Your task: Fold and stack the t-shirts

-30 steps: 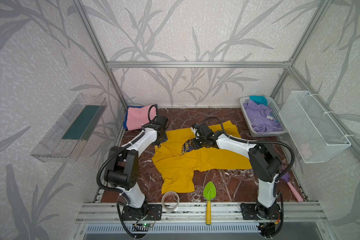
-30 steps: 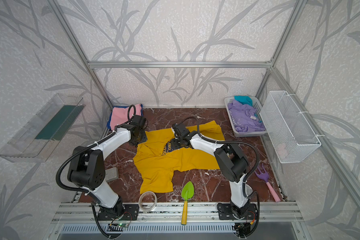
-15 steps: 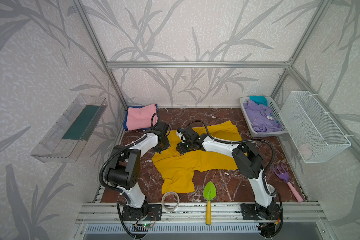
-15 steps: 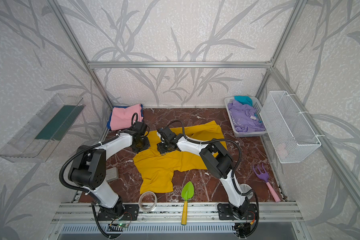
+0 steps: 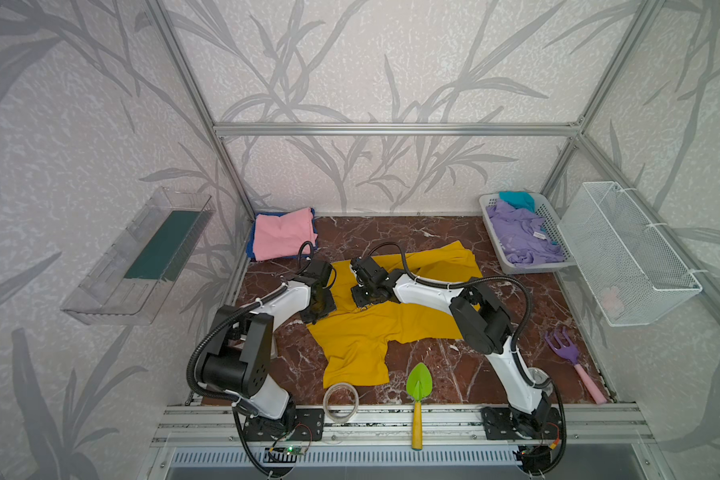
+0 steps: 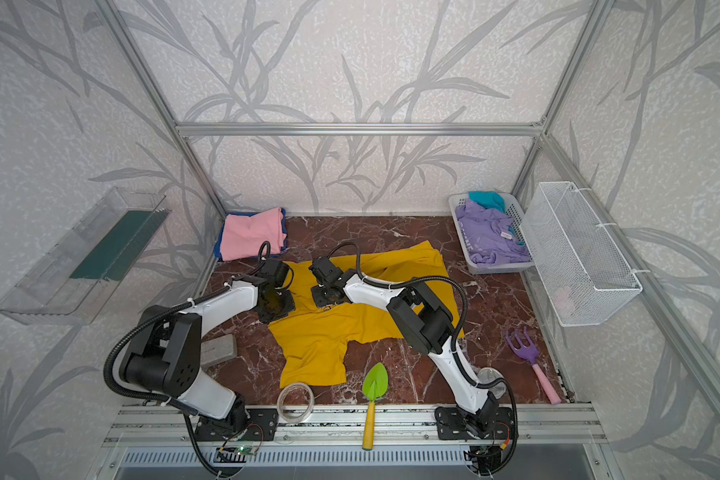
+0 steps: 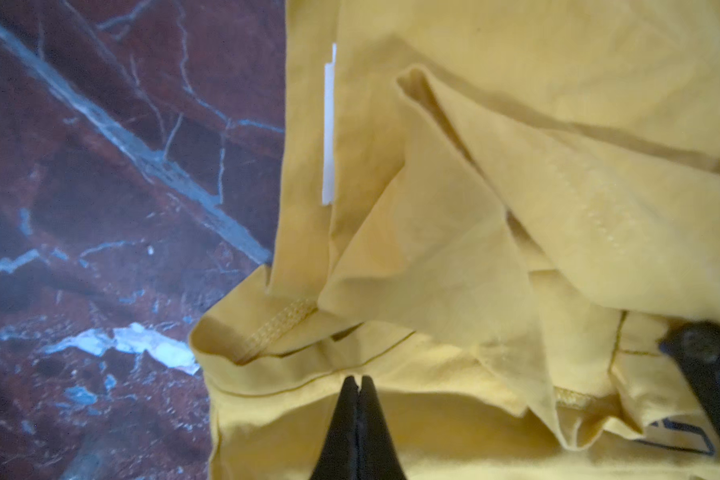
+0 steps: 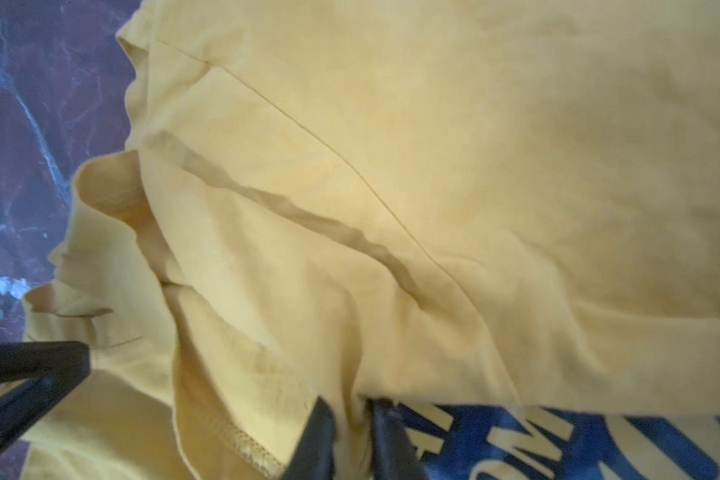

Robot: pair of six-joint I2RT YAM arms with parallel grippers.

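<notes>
Pinching mustard t-shirt [image 5: 366, 332] hem, left gripper [image 7: 356, 380] closed | right gripper [image 8: 352, 415] clamped on fold beside blue print [image 8: 558, 444] | bare marble table [image 7: 100, 208] bordering hem

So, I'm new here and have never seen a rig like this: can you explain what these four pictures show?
It's a robot: a left arm and a right arm bolted at the front of a marble table, each ending in a two-finger gripper. Two pictures look down from overhead, nearly the same view; the remaining two come from cameras on the arms' wrists. A mustard-yellow t-shirt lies spread in the middle. The left gripper is closed, seemingly on its hem, and the right gripper seems pinched on cloth beside the blue print. A folded pink t-shirt sits in the back corner; a white basket holds a lavender t-shirt. A green trowel and tape roll lie in front.
</notes>
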